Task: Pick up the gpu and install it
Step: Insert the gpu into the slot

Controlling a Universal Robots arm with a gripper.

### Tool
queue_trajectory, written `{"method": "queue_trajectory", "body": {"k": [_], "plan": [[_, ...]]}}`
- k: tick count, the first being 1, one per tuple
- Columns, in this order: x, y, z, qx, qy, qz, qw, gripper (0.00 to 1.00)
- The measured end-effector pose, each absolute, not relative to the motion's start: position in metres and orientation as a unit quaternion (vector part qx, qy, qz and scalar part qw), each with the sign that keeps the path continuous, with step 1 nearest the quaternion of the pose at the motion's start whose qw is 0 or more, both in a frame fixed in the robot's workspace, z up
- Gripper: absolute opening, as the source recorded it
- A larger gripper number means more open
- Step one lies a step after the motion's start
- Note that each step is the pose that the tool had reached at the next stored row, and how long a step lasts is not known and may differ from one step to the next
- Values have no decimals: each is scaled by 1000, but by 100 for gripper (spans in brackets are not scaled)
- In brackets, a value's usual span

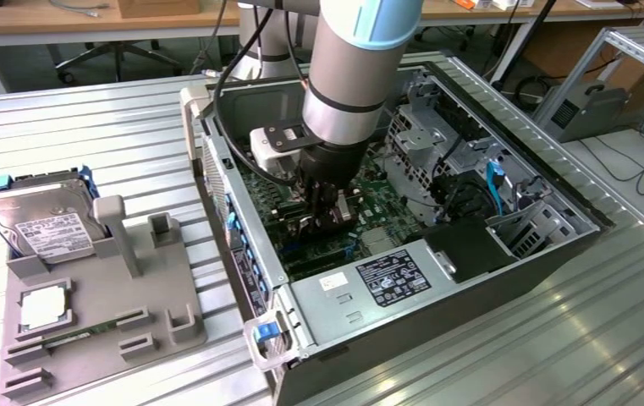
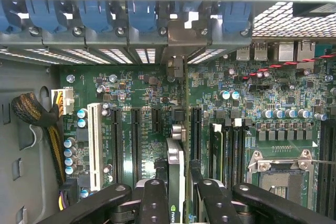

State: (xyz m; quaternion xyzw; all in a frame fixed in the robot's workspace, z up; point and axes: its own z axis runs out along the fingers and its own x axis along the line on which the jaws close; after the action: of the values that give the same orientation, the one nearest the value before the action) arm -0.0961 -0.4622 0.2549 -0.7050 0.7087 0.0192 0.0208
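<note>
From where I stand, the arm's wrist covers most of the gpu [image 1: 342,211] inside the computer case [image 1: 547,245], so where its lower edge meets the motherboard [image 1: 395,199] cannot be told. In the wrist view, the end effector [image 2: 181,192] is cut off at the frame edge, and the gpu [image 2: 176,169] shows edge-on, its face hidden. Print on the power supply label [image 1: 393,279] is too small to read. Beside the case, the hard drive [image 1: 40,222] is partly masked by its grey holder [image 1: 107,296].
</note>
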Motion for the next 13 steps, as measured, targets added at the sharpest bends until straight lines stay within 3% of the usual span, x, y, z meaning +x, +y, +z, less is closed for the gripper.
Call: {"method": "queue_trajectory", "body": {"k": [2,4,6,7,13], "plan": [[-96,-462,253,-705,709,20,23,27],[-96,-462,255,-705,709,19,21,39],[-96,-462,255,-705,709,19,21,39],[-96,-462,255,-705,709,19,21,46],[-96,-462,255,-705,709,19,21,46]]}}
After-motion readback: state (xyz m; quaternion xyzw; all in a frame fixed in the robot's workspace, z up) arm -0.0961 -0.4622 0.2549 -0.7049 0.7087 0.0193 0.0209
